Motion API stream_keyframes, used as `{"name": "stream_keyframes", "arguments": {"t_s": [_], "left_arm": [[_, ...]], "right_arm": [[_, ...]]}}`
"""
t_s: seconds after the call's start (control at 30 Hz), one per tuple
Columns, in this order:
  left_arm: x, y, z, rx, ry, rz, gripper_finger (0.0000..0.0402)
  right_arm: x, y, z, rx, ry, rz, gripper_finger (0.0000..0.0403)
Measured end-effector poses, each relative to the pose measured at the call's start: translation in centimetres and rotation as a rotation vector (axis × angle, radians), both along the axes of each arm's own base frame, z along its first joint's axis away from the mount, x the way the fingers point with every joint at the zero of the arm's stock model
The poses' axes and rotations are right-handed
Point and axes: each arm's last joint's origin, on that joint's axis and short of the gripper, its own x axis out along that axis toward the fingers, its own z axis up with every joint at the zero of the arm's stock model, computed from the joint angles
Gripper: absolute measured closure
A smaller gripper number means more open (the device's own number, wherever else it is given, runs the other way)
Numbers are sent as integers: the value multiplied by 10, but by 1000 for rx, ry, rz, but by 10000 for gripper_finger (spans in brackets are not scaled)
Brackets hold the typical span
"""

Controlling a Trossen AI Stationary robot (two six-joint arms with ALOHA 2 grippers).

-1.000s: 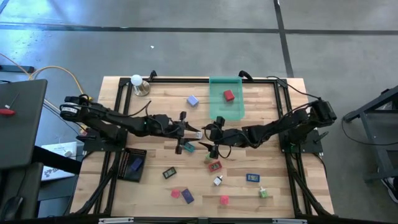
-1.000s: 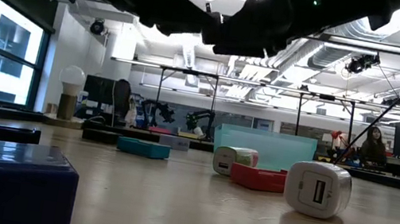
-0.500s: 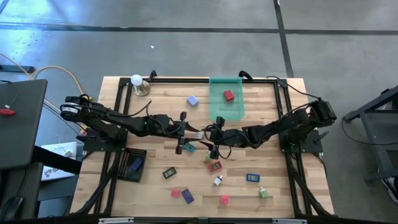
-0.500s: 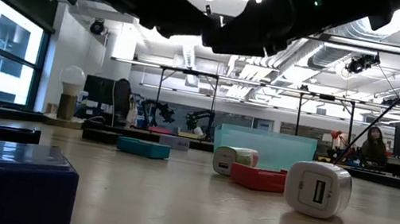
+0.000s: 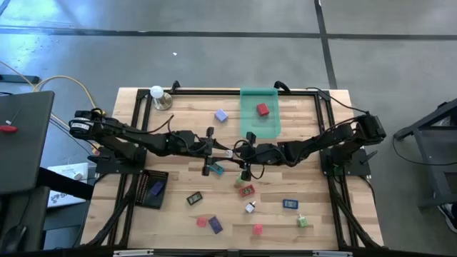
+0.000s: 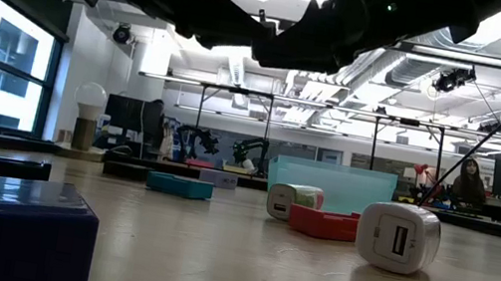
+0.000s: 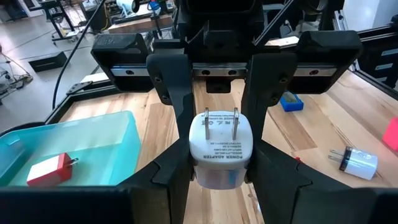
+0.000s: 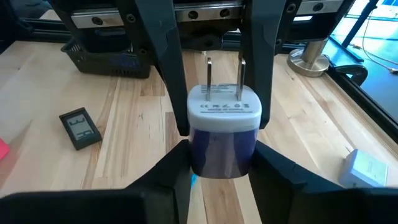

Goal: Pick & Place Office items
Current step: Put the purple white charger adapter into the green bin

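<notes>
Little is sorted: about eleven office items (image 5: 246,190) lie loose on the counter (image 5: 164,228) (one purple piece (image 5: 153,189) sits in the black tray (image 5: 139,201)). Mid-counter, the left pincer (image 5: 226,152) and right pincer (image 5: 240,154) both clench one white adapter (image 7: 219,149). Beyond, the green tray (image 5: 250,100) holds one red block (image 5: 263,110).

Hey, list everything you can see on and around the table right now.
Table: one, light wood.
Green tray: one, translucent, back edge, centre.
Red block: one, inside green tray.
Lavender block: one, beside green tray.
Black tray: one, front left.
Blue piece: one, in black tray.
White ball: one, on metal base, back left corner.
Loose pieces: about ten, mixed colours, front half.
White adapter: one, mid-table, between both grippers.
Person: one, distant background.
Left gripper: jaws shut on white adapter.
Right gripper: jaws shut on white adapter.
</notes>
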Motion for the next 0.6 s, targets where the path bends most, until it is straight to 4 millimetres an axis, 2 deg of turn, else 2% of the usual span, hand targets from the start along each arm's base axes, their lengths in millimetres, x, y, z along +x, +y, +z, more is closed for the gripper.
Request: {"name": "stream_keyframes", "arguments": {"t_s": [0.6], "left_arm": [[4, 0, -5, 4, -6, 3, 264]], "right_arm": [[-1, 0, -2, -5, 21, -4, 285]]}}
